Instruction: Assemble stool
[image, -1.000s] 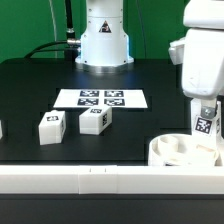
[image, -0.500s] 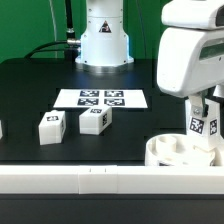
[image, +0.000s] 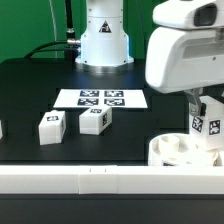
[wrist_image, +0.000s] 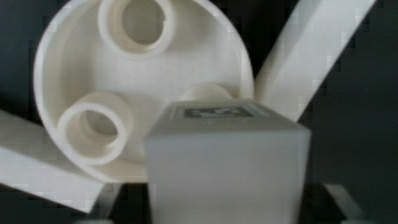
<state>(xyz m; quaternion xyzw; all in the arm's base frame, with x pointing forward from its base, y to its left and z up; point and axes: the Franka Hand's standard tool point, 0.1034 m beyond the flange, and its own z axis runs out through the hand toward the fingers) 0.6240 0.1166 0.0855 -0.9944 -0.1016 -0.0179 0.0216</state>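
Observation:
The white round stool seat (image: 178, 150) lies at the exterior view's right, next to the front rail, its socket side up. In the wrist view the seat (wrist_image: 107, 70) shows two round sockets. My gripper (image: 205, 108) is shut on a white blocky leg (image: 204, 126) with a marker tag, held upright just over the seat's right part. In the wrist view the leg (wrist_image: 222, 150) fills the space between my gripper's (wrist_image: 222, 208) dark fingers (wrist_image: 118, 205). Two more tagged legs (image: 50, 128) (image: 95, 120) lie on the black table to the left.
The marker board (image: 102, 98) lies flat behind the two legs. A long white rail (image: 90, 182) runs along the table's front edge. The robot base (image: 104, 40) stands at the back. Another white part (image: 1, 130) shows at the left edge.
The arm's body has swung toward the exterior view's left. The held leg has stayed over the seat, barely shifting.

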